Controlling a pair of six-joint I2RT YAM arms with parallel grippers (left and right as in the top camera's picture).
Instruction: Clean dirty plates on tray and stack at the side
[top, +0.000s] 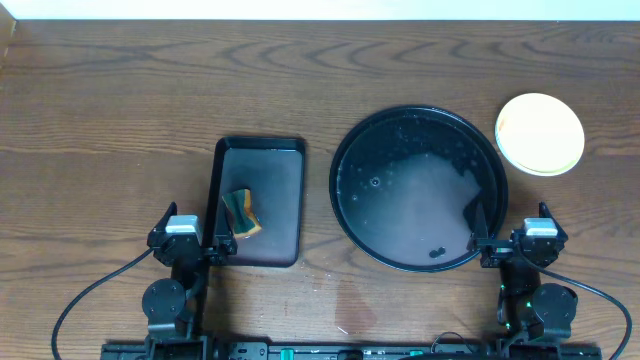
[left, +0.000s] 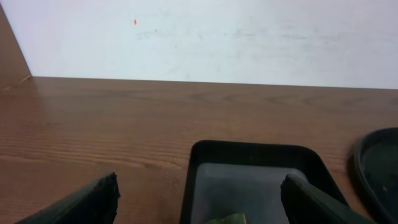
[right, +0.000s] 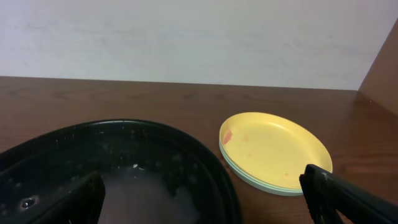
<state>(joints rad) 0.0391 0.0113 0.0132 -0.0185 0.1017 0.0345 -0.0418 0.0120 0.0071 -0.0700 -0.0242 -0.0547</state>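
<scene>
The right gripper (right: 205, 208) hangs wide open at the near right rim of the round tray (right: 214, 171); the left gripper (left: 199, 202) gapes over the sponge tray (left: 249, 149); the plates (right: 273, 149) sit stacked beyond the right gripper, beside the round tray, yellow on top.

Ahead and right of the right pincer (right: 208, 196), the yellow plate (right: 273, 143) hides the lower plates (right: 273, 188) except for thin pale rims. Between the left pincer's (left: 202, 196) fingers, the bottom edge cuts off the sponge (left: 227, 219).
</scene>
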